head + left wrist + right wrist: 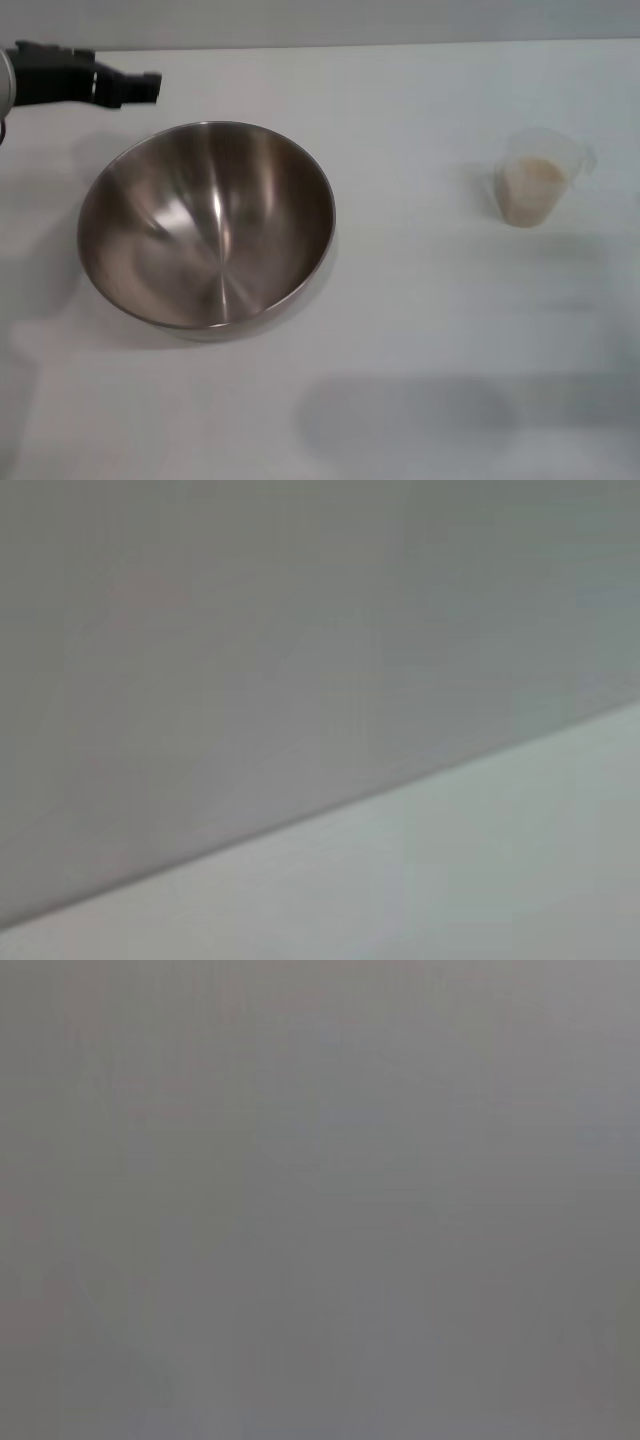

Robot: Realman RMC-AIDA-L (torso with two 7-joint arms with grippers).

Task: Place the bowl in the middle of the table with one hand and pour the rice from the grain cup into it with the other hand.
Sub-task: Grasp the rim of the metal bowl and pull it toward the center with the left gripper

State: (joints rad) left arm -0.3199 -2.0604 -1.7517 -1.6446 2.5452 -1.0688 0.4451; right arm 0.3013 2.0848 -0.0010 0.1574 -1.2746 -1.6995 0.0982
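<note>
A large stainless-steel bowl (pixel 207 225) stands upright and empty on the white table (pixel 400 330), left of the middle. A small clear grain cup (pixel 538 178) stands at the right, with off-white rice (pixel 533 188) inside it. My left gripper (pixel 150 87) is at the far left, above and beyond the bowl's rim, apart from it, pointing right. My right gripper is out of view. The left wrist view shows only the table's surface (pixel 480 870) and a grey wall. The right wrist view shows plain grey.
The table's far edge (pixel 400 45) runs along the top of the head view, with a grey wall behind it. A soft shadow (pixel 400 415) lies on the table at the near middle.
</note>
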